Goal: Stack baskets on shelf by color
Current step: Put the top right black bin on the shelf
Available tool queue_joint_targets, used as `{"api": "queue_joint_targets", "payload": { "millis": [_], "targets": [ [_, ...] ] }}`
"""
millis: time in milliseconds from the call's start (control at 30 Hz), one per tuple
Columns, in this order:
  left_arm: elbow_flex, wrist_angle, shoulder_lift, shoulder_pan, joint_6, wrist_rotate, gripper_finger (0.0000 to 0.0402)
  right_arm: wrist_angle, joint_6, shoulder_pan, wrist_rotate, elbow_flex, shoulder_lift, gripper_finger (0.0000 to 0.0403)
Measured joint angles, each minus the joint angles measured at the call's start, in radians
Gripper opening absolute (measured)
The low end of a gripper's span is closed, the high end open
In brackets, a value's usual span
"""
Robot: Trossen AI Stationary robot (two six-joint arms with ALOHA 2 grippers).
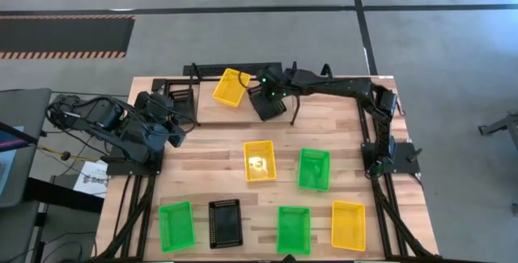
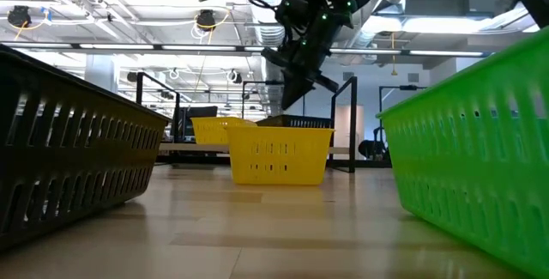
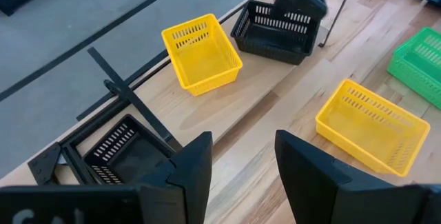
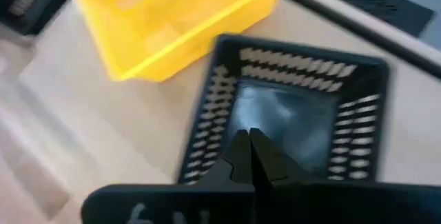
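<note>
My left gripper waiting at the table's far left, fingers parted and empty, yellow basket on the far shelf, just right of it the black basket, my right gripper pinched shut above it

We log nine mesh-sided baskets in the high view. Yellow: one on the shelf, one mid-table, one at the near right. Bright green: near left, near centre, mid-right. Black: one near left, two on the shelf. We note the table as pale striped wood and the shelf as a light board on black wire. Both arms are dark.
</note>
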Motion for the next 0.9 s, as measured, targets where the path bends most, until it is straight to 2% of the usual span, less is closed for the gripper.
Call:
{"api": "queue_joint_targets", "payload": {
  "millis": [233,633,900],
  "targets": [
    [0.0,0.0,0.0,0.0,0.0,0.0,0.0148,-0.02,-0.002,-0.04,0.0,0.0,0.0,0.0],
    [0.0,0.0,0.0,0.0,-0.006,0.0,0.0148,-0.005,-0.009,-0.01,-0.001,-0.018,0.004,0.0],
    [0.0,0.0,0.0,0.0,-0.006,0.0,0.0148,0.042,-0.089,0.058,-0.169,0.026,0.004,0.0]
  ]
}}
